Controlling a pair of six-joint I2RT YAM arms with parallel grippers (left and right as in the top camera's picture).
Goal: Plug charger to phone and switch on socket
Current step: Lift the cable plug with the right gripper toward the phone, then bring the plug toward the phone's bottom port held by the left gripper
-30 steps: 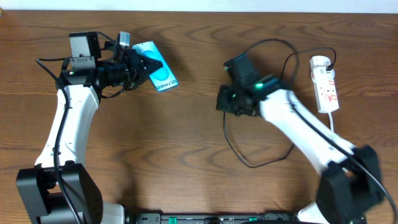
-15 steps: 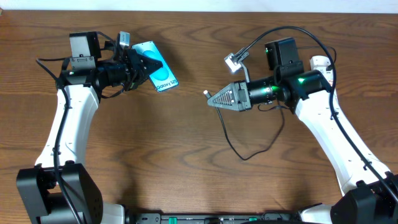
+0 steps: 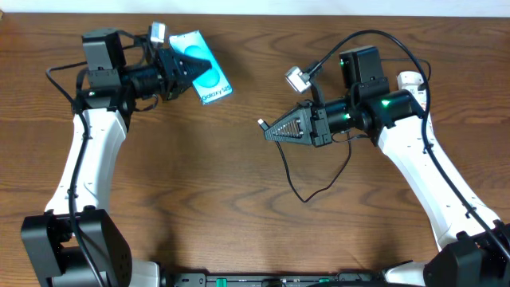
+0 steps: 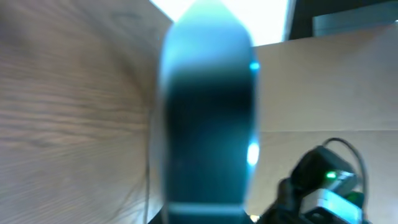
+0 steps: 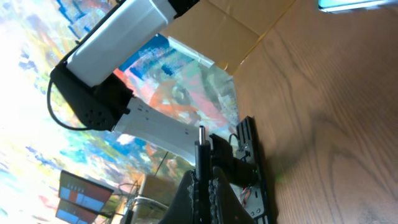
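- The phone [image 3: 213, 84] sits slanted near the counter's [image 3: 231, 231] far edge, its left long side clamped in the left jaws and its "Galaxy" end pointing away from them.
- Well to the right of the phone and a little nearer, the right jaws are closed on the charger [image 3: 306, 201], its small tip poking out towards the phone.
- The charger's thin cable droops from there in a loose loop on the wood.
- Far right of the phone, only the white end of the socket [image 3: 408, 79] shows behind the right arm.

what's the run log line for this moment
left fingers: shut on phone | right fingers: shut on charger, tip toward phone | plugged: no | socket: untouched
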